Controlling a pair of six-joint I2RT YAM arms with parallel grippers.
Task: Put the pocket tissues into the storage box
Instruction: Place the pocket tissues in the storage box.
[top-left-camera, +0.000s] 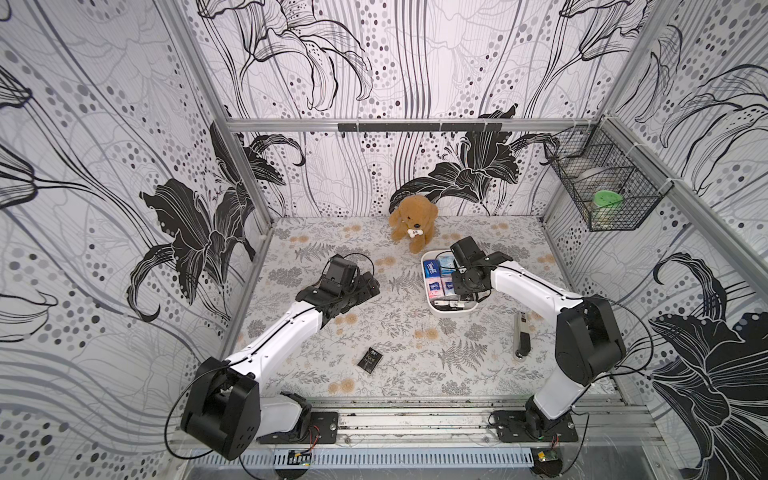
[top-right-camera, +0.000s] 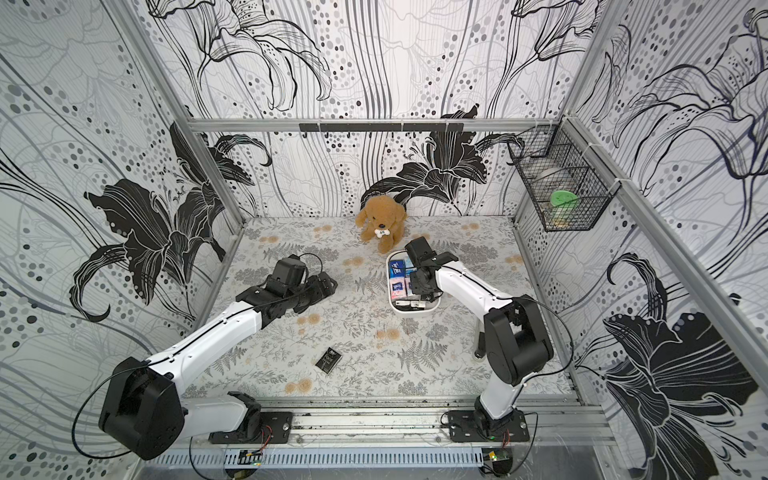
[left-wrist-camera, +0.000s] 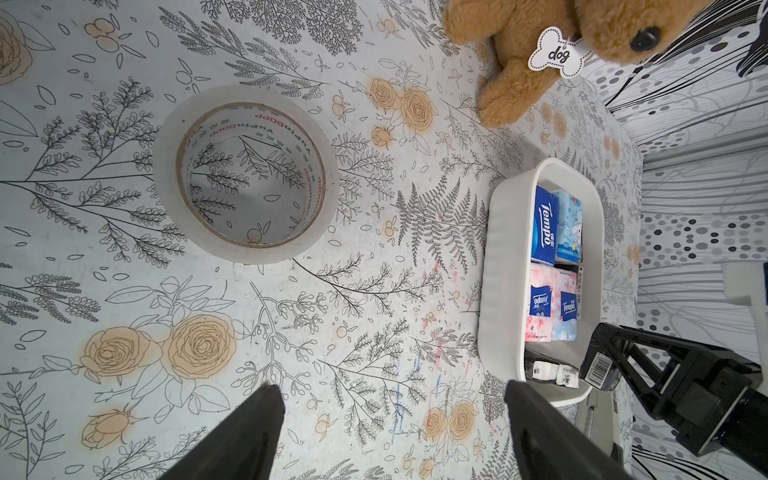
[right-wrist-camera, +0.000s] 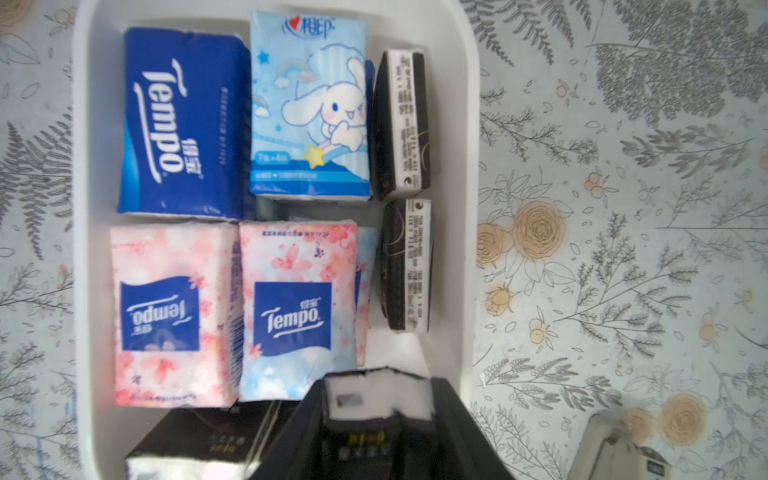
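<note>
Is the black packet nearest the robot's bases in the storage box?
Out: the black packet lies on the table, apart from the storage box.

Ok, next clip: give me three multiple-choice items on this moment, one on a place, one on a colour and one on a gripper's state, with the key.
1. Where does the loose black packet, the one outside the storage box, lie?
A on the table, near its front edge
B on the floor
C on a shelf

2. What colour is the cartoon-rabbit packet in the box?
A pink
B black
C light blue

3. The right gripper is:
A open and empty
B shut on the held black packet
C shut on a pen

Key:
1 A: it lies flat there in both top views.
2 C: the right wrist view shows a pale blue wrapper.
3 B: the packet sits clamped in it.
</note>
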